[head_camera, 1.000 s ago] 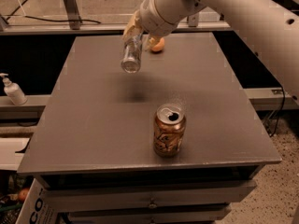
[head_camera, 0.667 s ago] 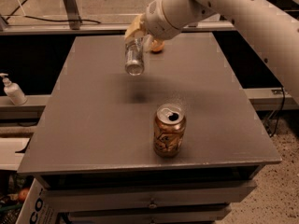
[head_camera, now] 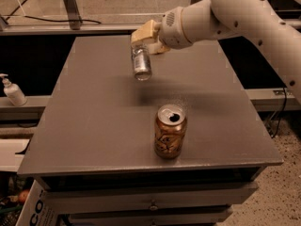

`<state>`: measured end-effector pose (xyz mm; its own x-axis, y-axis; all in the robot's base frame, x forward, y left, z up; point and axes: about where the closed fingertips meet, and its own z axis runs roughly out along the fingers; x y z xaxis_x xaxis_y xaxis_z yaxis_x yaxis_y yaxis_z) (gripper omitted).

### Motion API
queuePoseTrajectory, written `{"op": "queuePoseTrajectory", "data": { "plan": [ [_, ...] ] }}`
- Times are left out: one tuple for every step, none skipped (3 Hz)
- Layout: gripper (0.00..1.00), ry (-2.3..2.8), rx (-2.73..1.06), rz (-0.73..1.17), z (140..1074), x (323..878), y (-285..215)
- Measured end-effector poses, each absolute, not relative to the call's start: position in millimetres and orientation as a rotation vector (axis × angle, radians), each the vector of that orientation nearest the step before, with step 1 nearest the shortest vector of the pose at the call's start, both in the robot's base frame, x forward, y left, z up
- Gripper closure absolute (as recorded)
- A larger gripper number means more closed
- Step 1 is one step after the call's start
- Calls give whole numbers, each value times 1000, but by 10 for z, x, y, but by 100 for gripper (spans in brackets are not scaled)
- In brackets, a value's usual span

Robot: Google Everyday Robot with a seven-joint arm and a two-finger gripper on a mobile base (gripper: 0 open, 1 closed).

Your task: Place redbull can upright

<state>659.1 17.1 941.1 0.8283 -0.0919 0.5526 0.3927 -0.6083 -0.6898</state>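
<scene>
The redbull can (head_camera: 141, 63) is a slim silver can, held in the air above the far middle of the grey table (head_camera: 94, 112), its bottom end tipped toward the camera. My gripper (head_camera: 145, 42) has tan fingers (head_camera: 144, 31) shut on the can's upper part. The white arm reaches in from the upper right. The can's shadow falls on the table below it.
A wider gold-brown can (head_camera: 170, 131) stands upright, opened, near the table's front middle. A white pump bottle (head_camera: 12, 91) stands on a ledge to the left. Drawers sit under the table's front edge. A metal post (head_camera: 70, 6) stands behind the table.
The arm has swung the redbull can to the right and brought it closer to upright, but it is still well tilted. The gold-brown can has not moved.
</scene>
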Motion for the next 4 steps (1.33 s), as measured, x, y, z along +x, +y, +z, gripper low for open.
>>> {"op": "queuePoseTrajectory", "data": {
  "plan": [
    [100, -269, -2007, -759, 9484, 6534, 91],
    [100, -314, -1903, -817, 9566, 6471, -12],
    [100, -336, -1894, -828, 9581, 6453, 9],
    [100, -335, -1894, -827, 9580, 6454, 9]
  ]
}}
